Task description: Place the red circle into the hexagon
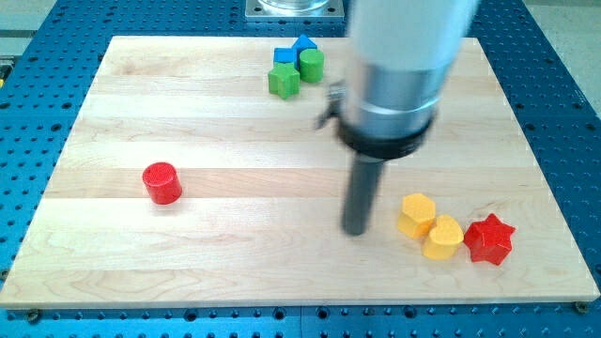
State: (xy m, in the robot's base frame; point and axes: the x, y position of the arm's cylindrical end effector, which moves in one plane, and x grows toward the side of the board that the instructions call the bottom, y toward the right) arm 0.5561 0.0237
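Nearest the view's bottom sat the yellow hexagon [417, 214], a second yellow block [443, 237] and one red star [489, 239]. My tip [355, 229], a bare rod with no fingers, stood just left of them. Looked like the approach step: it needed to get around left of the red circle [161, 182], well apart, and shove it rightward. Far back: two green blocks [284, 82], two blue [302, 44].

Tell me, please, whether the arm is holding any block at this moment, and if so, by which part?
Nothing is held. My tip rests on bare board, apart from every block, left of the yellow hexagon and far right of the red circle.
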